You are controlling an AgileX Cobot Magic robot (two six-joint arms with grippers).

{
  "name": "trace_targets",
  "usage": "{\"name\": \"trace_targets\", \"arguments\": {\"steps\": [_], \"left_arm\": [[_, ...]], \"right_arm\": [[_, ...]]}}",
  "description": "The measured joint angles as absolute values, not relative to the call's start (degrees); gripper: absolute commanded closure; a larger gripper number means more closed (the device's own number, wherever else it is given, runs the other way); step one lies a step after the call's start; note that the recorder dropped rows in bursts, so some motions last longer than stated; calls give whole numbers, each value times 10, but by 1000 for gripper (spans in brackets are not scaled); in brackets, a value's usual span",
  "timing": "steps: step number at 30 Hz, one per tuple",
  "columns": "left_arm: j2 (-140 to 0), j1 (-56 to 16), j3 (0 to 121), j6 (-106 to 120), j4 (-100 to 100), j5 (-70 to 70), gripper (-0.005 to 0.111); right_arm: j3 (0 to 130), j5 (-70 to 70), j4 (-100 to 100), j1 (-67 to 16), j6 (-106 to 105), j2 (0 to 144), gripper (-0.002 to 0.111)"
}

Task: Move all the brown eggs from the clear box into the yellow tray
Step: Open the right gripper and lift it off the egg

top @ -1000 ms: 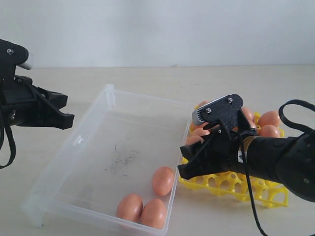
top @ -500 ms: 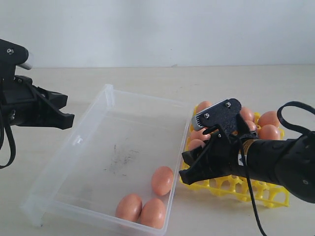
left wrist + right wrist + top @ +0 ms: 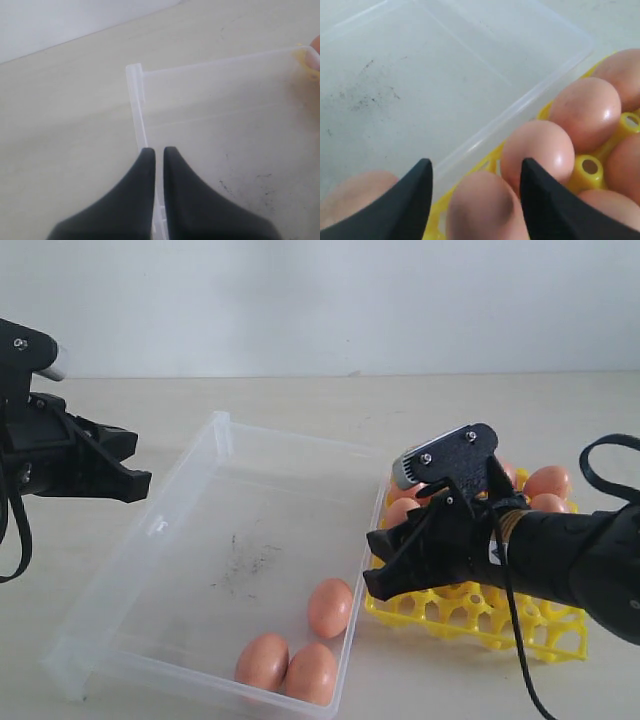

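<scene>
**Right jaws spread over the tray's edge, three eggs left to fetch**

We see the right gripper hanging over the side of the yellow tray that lies beside the clear box. Its jaws are partly open. In the right wrist view the nearest egg sits between them, with a strip of yellow showing between it and one finger, so we judge it released into its cup and not gripped. That edge suits the job, being the shortest reach from the box.

Most of the brown eggs fill the tray's far cups. Three lie in the box's near corner next to the tray: a touching pair at the front wall and a single one just behind them.

The left gripper hovers by the box's opposite wall with its jaws clenched on nothing. We take it as parked there, clear of the working arm. The next reach is likely down into that corner, where the low wall and the touching pair leave little room for fingers.
</scene>
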State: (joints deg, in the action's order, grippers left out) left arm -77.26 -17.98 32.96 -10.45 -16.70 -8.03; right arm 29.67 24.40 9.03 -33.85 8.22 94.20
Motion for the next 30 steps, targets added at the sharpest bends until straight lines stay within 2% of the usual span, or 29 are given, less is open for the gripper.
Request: {"name": "trace_targets", "arguments": {"steps": [4, 7, 9, 10, 21, 30], "left_arm": [[-773, -180, 330, -104, -167, -80, 103], [-773, -180, 330, -104, -167, -80, 103], [-773, -180, 330, -104, -167, -80, 103], [-773, -180, 330, -104, -167, -80, 103], [-773, -180, 330, -104, -167, -80, 103], [-773, -180, 330, -104, -167, -87, 103]], "right_arm": [[297, 234, 85, -339, 82, 913, 63], [297, 211, 74, -339, 76, 906, 84], [297, 191, 70, -339, 67, 906, 105], [297, 183, 71, -339, 65, 906, 108], [304, 143, 80, -342, 67, 860, 108], [492, -190, 89, -435, 63, 835, 108]]}}
